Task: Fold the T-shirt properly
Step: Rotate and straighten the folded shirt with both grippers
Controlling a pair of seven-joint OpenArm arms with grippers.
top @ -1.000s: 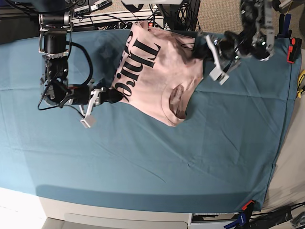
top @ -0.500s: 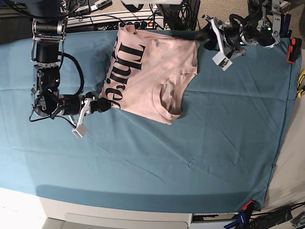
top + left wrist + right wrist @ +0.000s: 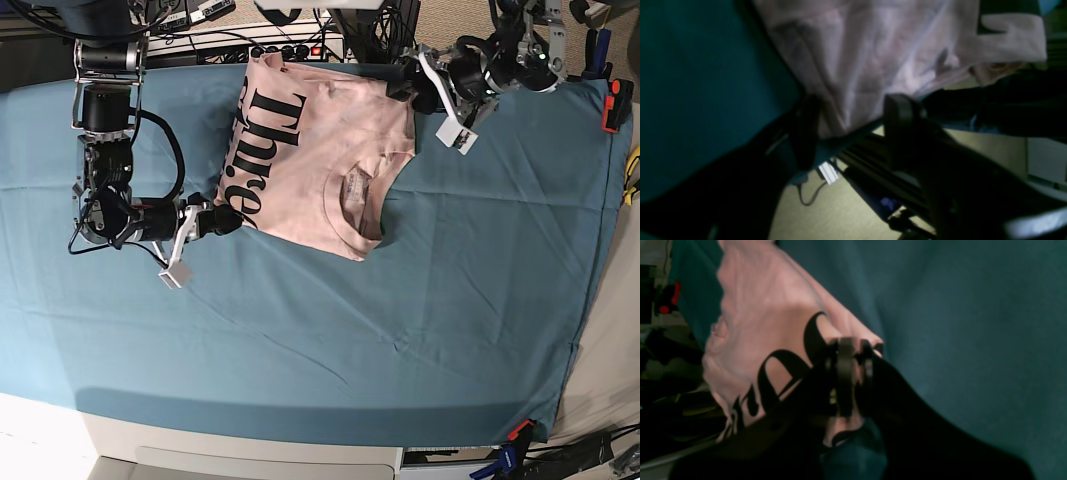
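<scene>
Base view: right gripper (image 3: pixel 222 221) clamps the T-shirt (image 3: pixel 320 150) at its lettered corner. Left gripper (image 3: pixel 412 88) stands with jaws apart at the opposite corner, gripping nothing.

A table covered edge to edge by a teal cloth (image 3: pixel 330 330) carries everything. The cloth lies mostly smooth, with faint creases near the middle of the front half, and clamps pin it at the front right corner and along the right edge. Directly on it lies the pale pink T-shirt (image 3: pixel 320 150), folded, black lettering up, near the back edge around the middle, its collar toward the right.
</scene>
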